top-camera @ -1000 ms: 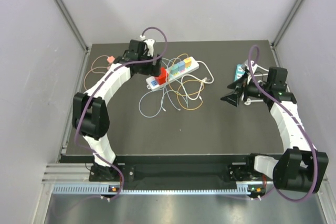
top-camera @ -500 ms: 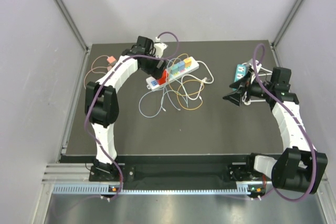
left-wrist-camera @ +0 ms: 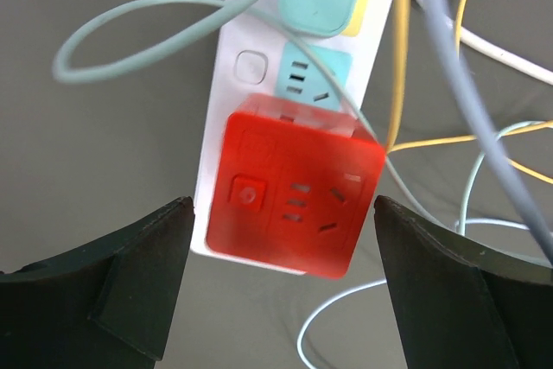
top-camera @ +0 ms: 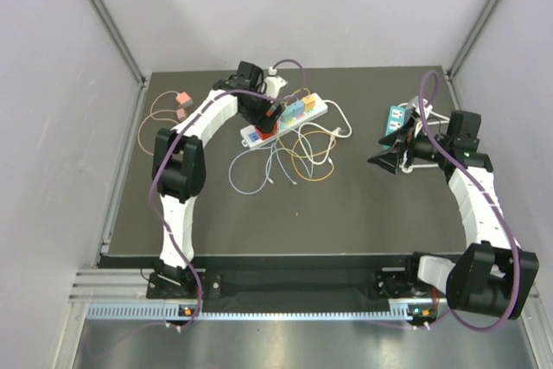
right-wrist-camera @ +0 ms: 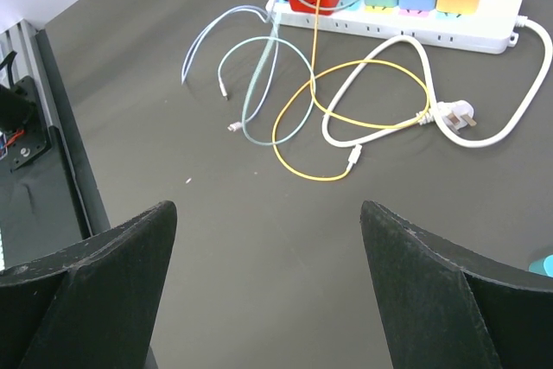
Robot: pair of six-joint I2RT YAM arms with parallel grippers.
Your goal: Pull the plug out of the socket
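Plug (left-wrist-camera: 294, 200): glossy red cube seated on white socket strip (left-wrist-camera: 235, 105); left hand (left-wrist-camera: 282, 213) apart, flanking it; right hand (right-wrist-camera: 268, 213) apart too.

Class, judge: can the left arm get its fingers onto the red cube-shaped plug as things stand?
Probably yes: its open fingers straddle the red cube-shaped plug on the white power strip, with several cables nearby.

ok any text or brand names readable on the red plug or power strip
None can be read.
The red plug shows only socket slots and a button, no lettering.
The white power strip bears no print.
Any print on the teal item at far right is too small to read.
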